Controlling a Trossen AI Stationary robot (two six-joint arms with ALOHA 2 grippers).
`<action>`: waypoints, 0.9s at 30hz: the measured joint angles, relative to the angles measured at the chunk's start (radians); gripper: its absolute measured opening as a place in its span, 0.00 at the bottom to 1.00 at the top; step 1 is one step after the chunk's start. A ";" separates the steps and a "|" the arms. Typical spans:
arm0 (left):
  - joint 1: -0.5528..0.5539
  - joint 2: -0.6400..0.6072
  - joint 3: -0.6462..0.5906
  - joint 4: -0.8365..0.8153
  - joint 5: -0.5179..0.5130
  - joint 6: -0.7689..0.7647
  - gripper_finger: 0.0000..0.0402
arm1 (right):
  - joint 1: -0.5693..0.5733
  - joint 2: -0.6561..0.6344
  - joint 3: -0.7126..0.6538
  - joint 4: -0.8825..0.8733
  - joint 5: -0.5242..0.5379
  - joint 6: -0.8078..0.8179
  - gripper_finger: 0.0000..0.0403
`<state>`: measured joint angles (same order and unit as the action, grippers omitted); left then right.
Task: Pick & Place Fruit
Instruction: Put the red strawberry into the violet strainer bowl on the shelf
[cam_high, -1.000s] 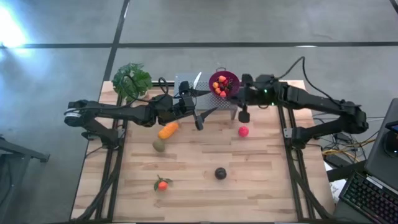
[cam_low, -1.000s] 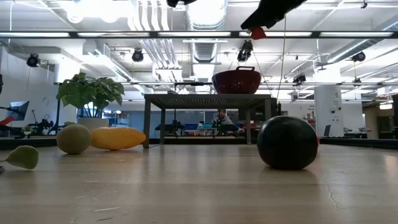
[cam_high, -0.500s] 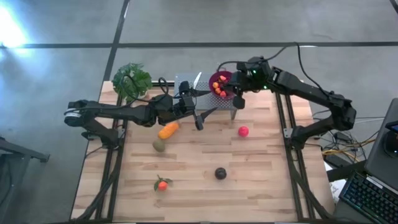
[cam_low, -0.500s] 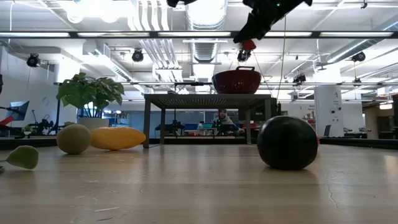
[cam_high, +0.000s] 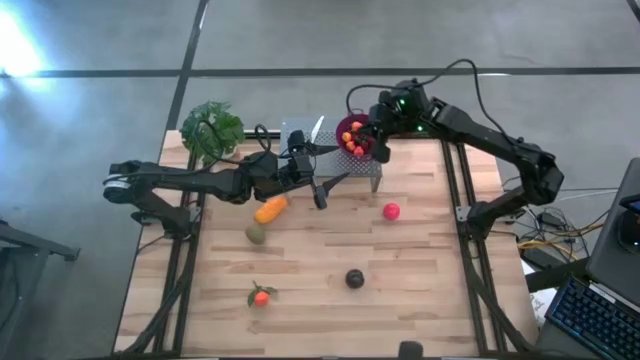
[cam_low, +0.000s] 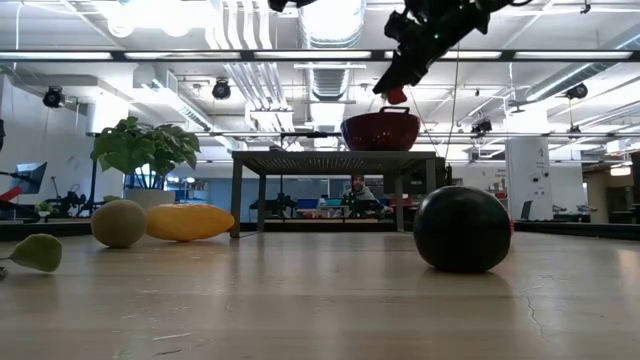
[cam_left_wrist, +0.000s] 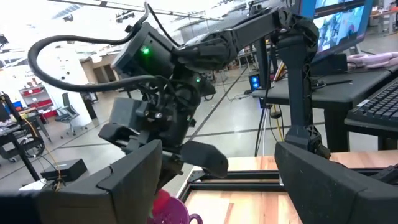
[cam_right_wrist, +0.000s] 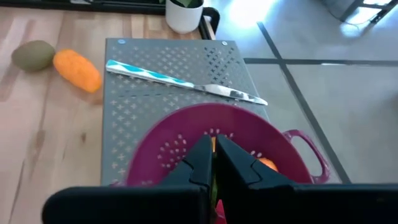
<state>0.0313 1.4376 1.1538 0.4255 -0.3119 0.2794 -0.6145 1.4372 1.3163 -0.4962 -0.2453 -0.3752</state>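
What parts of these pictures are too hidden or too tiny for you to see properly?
- What the right gripper carries: the low view shows only a red speck at its tips; in its own wrist view the fingers cover it.
- The fruit in the purple colander: mostly behind those fingers.
- The red ball: in the low view, all but its edge hides behind the dark purple ball.
- The left gripper: idle beside the grey rack.

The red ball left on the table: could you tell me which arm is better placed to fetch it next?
Probably the right. The red ball lies on the right arm's side, just in front of the colander, where the right end effector hovers. The left end effector waits nearer the orange fruit.
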 joint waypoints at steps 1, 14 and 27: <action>0.000 0.000 0.000 0.000 0.000 0.000 0.79 | -0.005 0.004 0.000 0.007 -0.002 -0.001 0.02; 0.000 0.000 0.000 -0.007 0.000 0.000 0.79 | -0.053 0.063 -0.050 0.151 -0.101 -0.025 0.02; 0.000 0.000 0.000 -0.014 0.000 0.001 0.79 | -0.100 0.054 -0.191 0.318 -0.119 -0.025 0.02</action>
<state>0.0315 1.4376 1.1538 0.4111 -0.3122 0.2802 -0.7145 1.4914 1.1250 -0.1784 -0.3646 -0.4006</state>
